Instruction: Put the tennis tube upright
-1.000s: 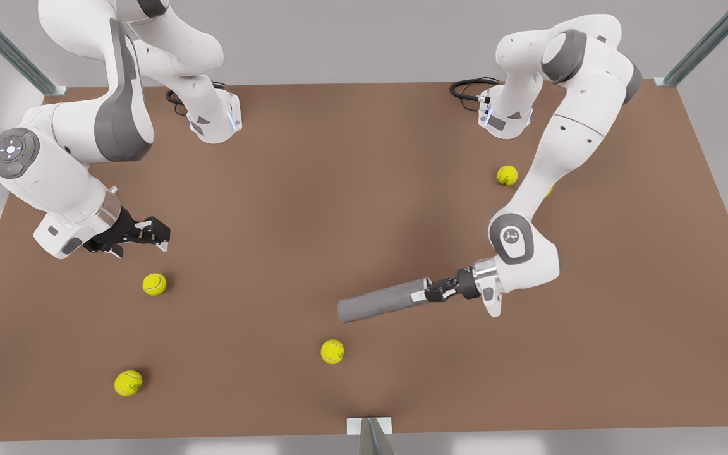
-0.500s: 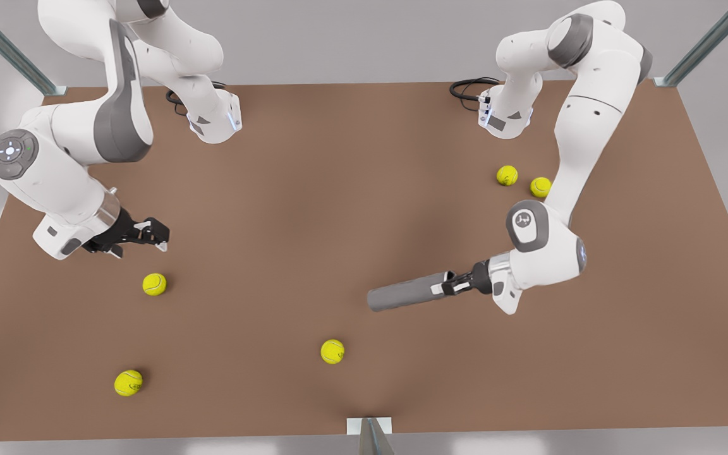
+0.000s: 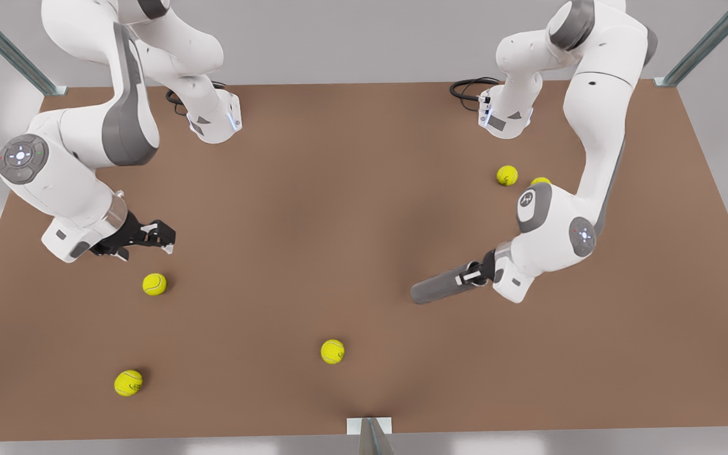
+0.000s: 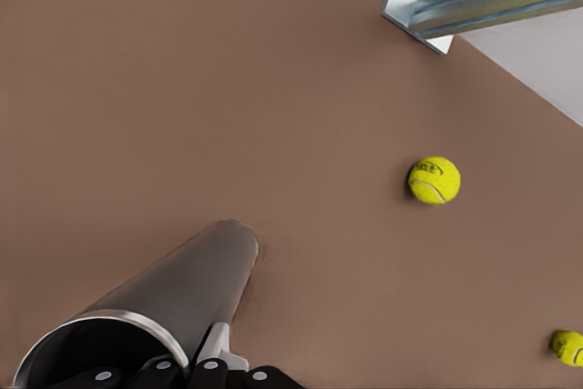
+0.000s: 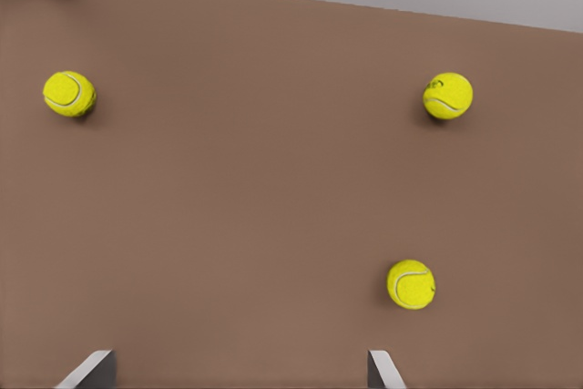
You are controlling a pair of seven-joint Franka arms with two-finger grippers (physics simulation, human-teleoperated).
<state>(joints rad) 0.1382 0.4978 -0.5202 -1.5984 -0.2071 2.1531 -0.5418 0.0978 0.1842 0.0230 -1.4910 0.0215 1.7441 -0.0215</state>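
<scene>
The table (image 3: pixel 351 208) filled most of the front view. At its lower right, the left gripper (image 3: pixel 474 276) was clamped on the rim end of the tube (image 3: pixel 441 287), which slanted down toward the frame's left; whether its far end touched the table was unclear. At left, the right gripper (image 3: pixel 160 238) hovered, fingers apart. One ball (image 3: pixel 540 181) at upper right sat half hidden behind the arm.
</scene>
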